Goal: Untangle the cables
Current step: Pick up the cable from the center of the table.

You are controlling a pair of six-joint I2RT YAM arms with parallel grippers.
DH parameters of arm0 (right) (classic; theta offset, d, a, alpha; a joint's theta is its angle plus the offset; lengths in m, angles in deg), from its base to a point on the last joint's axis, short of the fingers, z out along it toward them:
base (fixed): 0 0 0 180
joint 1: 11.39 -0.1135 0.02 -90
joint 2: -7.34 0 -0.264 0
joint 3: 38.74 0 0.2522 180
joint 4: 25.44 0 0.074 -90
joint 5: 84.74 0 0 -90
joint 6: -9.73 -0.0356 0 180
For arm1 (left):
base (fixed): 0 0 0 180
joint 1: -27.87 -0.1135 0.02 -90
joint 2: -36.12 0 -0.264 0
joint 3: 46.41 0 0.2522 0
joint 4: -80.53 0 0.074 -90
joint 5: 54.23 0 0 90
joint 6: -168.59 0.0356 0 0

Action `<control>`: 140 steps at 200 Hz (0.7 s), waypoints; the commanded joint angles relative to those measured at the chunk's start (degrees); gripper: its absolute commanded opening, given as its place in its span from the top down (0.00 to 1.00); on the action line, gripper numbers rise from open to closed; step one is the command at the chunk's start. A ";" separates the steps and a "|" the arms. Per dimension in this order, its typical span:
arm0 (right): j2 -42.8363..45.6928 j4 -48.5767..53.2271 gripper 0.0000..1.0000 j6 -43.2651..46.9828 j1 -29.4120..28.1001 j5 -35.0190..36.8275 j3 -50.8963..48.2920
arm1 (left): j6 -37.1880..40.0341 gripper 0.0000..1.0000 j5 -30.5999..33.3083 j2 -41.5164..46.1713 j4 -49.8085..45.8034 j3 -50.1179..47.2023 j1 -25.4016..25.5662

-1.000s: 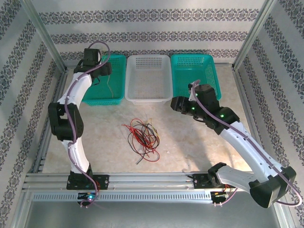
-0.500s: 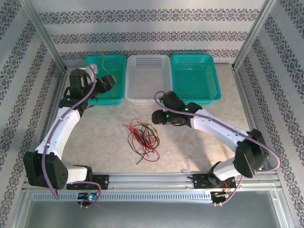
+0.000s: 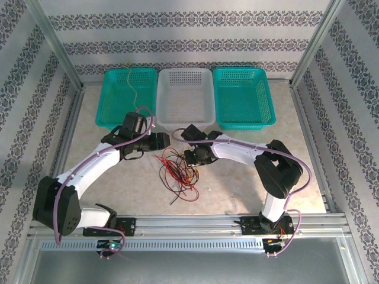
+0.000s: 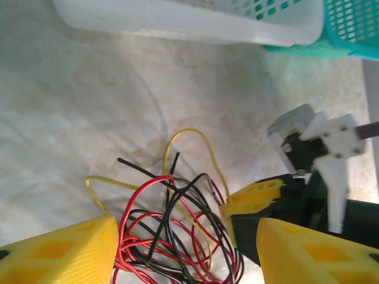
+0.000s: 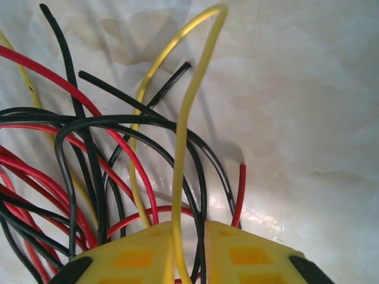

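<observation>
Along the far edge of the table, three baskets are set side by side: a left teal basket [image 3: 112, 103], a white basket [image 3: 185, 94] and a right teal basket [image 3: 243, 94]. One yellow wire [image 3: 131, 86] is seen in the left teal basket. On the beige marbled table top [image 3: 237, 177], just in front of the white basket, the cables [image 3: 177, 170] lie in a loose tangle of red, black and yellow. The left gripper [image 3: 167, 140] is held at the tangle's far left edge, its fingers spread wide with nothing between them. The right gripper [image 5: 188, 236] is set at the tangle's far right edge, clamped on a yellow cable [image 5: 179, 154] that arches away from its fingers. Patterned wallpaper [image 3: 189, 35] covers the walls, and metal rails [image 3: 189, 225] frame the table.
</observation>
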 commanded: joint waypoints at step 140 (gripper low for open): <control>34.42 2.80 0.96 12.46 -1.20 5.09 11.50 | -1.62 0.81 5.13 -11.54 4.55 -1.90 6.79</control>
